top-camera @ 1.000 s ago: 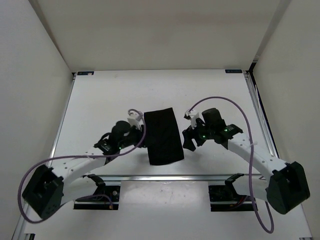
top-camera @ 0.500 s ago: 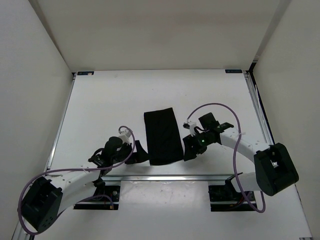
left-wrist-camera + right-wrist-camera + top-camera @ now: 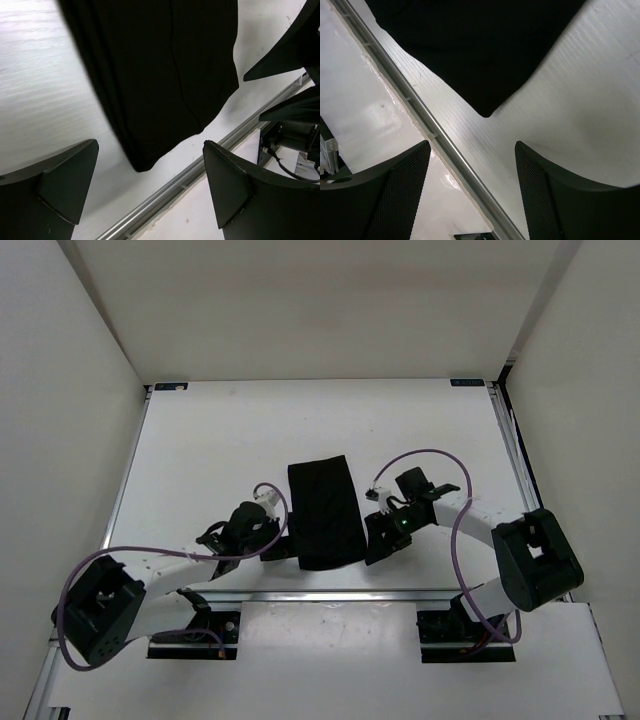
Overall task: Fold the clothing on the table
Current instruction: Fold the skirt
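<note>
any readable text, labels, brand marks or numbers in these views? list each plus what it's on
No text is readable in any view.
Far-left small blue sticker, on a corner of the large flat white table: too small to read.
Far-right small blue sticker, on the opposite far corner: too small to read.
Plain black fabric garment: no print or label showing.

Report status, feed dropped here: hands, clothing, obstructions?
Left hand open, right hand open, both empty. Clothing flat on table, neat rectangle between them. No obstruction seen.

Top camera looks down; both wrist cameras closely share the clothing
</note>
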Robot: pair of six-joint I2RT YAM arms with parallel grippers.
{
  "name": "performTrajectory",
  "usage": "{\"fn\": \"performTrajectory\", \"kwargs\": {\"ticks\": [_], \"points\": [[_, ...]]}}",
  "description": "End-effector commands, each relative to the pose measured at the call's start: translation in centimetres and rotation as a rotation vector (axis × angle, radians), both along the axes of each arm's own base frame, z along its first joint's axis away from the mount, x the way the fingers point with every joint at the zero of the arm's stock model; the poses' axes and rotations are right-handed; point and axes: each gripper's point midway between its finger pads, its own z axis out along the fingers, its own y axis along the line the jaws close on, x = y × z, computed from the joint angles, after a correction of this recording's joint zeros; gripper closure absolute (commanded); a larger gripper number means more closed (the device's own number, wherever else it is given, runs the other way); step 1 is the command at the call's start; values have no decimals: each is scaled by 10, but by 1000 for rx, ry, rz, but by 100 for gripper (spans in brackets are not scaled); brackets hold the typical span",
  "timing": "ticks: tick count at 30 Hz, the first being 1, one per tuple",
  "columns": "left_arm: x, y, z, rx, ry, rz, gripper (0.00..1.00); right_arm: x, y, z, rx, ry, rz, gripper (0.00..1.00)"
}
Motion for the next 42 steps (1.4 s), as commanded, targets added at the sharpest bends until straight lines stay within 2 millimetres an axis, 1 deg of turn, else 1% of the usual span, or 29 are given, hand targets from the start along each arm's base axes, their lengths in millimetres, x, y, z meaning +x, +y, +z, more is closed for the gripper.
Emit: {"fn": "performTrajectory", "kwargs": {"ticks": [1, 2, 3, 4, 5, 6, 8, 9, 11, 14, 16, 18, 19, 20, 21, 23, 25, 27, 28, 31, 32, 33, 35, 36, 37, 38, 39, 41, 42], "points": [[-7, 8, -22, 107, 68, 6, 4, 13, 10, 12, 48, -39, 12, 26], [-7, 9, -24, 117, 76, 6, 7, 13, 10, 11, 48, -29, 8, 26], [-4, 11, -26, 128, 83, 15, 7, 15, 12, 13, 53, -36, 6, 26], [-5, 10, -28, 132, 90, 3, 10, 13, 11, 12, 50, -29, 7, 27], [-6, 10, -29, 131, 93, 1, 15, 15, 11, 11, 48, -38, 8, 26], [-8, 6, -28, 118, 98, -12, 17, 16, 11, 10, 49, -40, 6, 27], [-6, 2, -28, 114, 95, -14, 25, 17, 12, 10, 48, -38, 5, 27], [-7, 0, -29, 110, 106, -22, 28, 20, 13, 11, 59, -37, 0, 27], [-13, -7, -29, 100, 111, -52, 37, 23, 14, 10, 60, -29, -3, 29], [-16, -14, -27, 83, 120, -69, 39, 25, 20, 15, 79, -22, 4, 31], [-15, -16, -23, 71, 108, -68, 36, 26, 23, 15, 87, -21, 12, 31], [-14, -15, -23, 76, 108, -63, 36, 30, 26, 15, 89, -20, 11, 33], [-16, -15, -24, 77, 116, -69, 36, 28, 29, 15, 94, -10, 22, 34], [-14, -17, -21, 67, 112, -74, 36, 29, 28, 14, 87, -3, 8, 38], [-16, -14, -24, 78, 116, -69, 36, 29, 31, 14, 98, 0, 17, 42], [-15, -16, -20, 57, 110, -71, 38, 29, 31, 13, 101, 9, 15, 47], [-17, -17, -21, 52, 112, -71, 41, 28, 31, 13, 99, 20, 16, 54], [-20, -14, -26, 54, 121, -73, 44, 29, 30, 12, 106, 37, 11, 66], [-17, -16, -23, 41, 117, -66, 45, 29, 29, 14, 111, 42, 10, 71], [-18, -14, -25, 41, 121, -62, 47, 27, 25, 11, 98, 42, 6, 80], [-23, -14, -26, 39, 125, -75, 48, 29, 25, 13, 103, 29, 7, 80], [-20, -13, -25, 41, 112, -72, 47, 30, 23, 13, 98, 25, 1, 80], [-20, -12, -26, 42, 119, -63, 46, 32, 19, 12, 73, -12, 1, 66], [-19, -13, -23, 34, 117, -62, 45, 30, 18, 12, 69, -13, -1, 49], [-20, -11, -25, 44, 117, -67, 45, 32, 17, 14, 65, -32, -2, 38], [-20, -9, -26, 47, 119, -60, 44, 30, 13, 10, 46, -24, -16, 33], [-18, -10, -25, 44, 112, -56, 43, 27, 14, 9, 39, -25, -7, 31], [-18, -10, -23, 39, 109, -55, 43, 27, 12, 5, 22, -27, -10, 30], [-19, -8, -26, 44, 115, -50, 43, 25, 9, -1, 4, -8, -15, 30]]}}
